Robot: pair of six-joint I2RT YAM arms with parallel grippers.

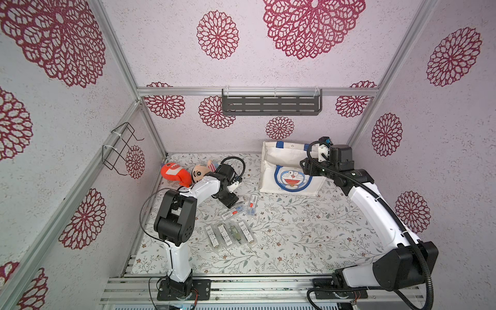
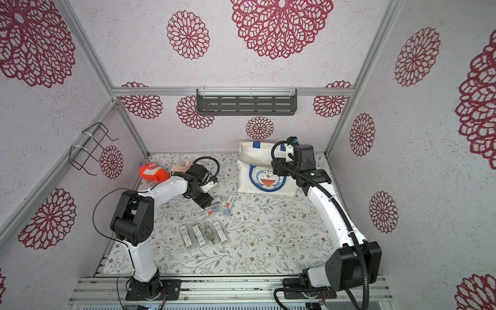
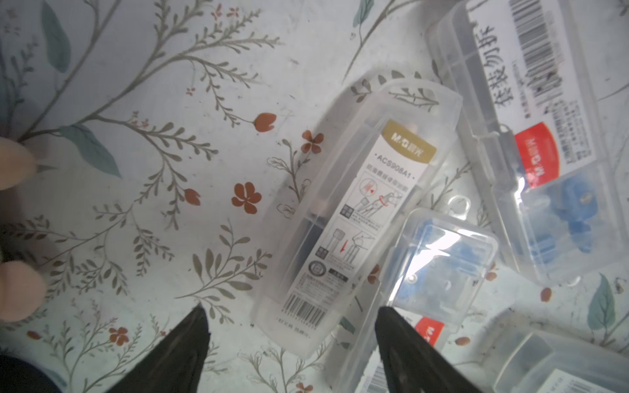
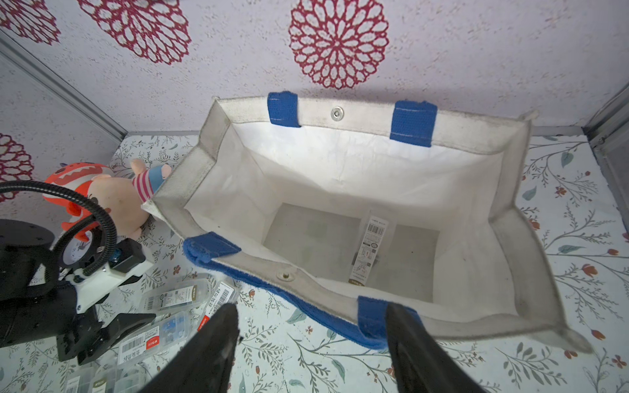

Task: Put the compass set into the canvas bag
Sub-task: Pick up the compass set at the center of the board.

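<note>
Over the cluster of clear cases, left gripper is hovering with jaws apart and gripping nothing, bracketing the barcode end of a gold-labelled compass set. Neighbouring cases are crowding one side, with one lying just beside a fingertip.

Recommendation: the jaws should be squaring to the narrow width and coming down clear of that neighbour before closing; smooth plastic is likely to slip under a skewed pinch.

Right gripper is hanging spread and empty above the near rim of the bag, which is standing open by the back wall. Another set is lying on its floor.

Four more sets are lying in a row on the floral mat. Plush toys are sitting in the far corner. Shelf and wire rack are hanging on flower-patterned walls.
</note>
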